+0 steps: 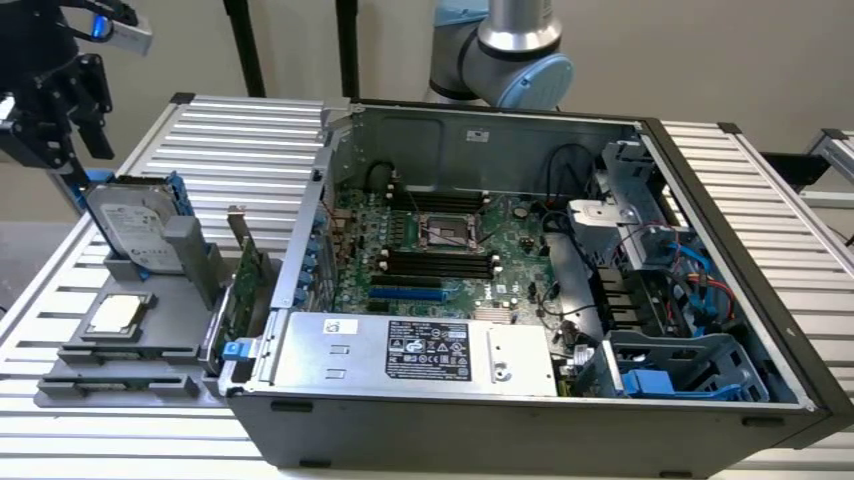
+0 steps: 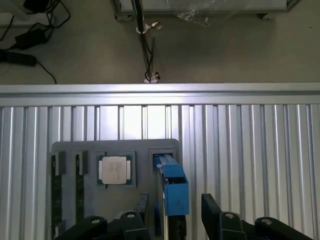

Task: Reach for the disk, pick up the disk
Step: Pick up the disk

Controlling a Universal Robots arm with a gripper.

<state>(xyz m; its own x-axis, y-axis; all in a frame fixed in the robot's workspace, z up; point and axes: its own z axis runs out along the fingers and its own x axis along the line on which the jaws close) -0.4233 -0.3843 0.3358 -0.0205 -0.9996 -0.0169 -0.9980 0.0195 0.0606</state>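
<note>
Disk (image 1: 131,222): flat silver-grey metal slab, white printed label, bright blue plastic carrier round edges; stands upright on edge in slot of matte grey holder (image 1: 74,388); holder on ribbed aluminium tabletop (image 1: 240,130), at exterior view's left of open computer case (image 1: 534,430); black fingers (image 1: 96,120) hang above disk, apart from it, spread wide, holding nothing; exterior view shows label face; wrist view shows disk (image 2: 172,187) edge-on, blue rim between wide fingers (image 2: 220,220); small square chip (image 2: 116,170) lies flat nearby.
</note>
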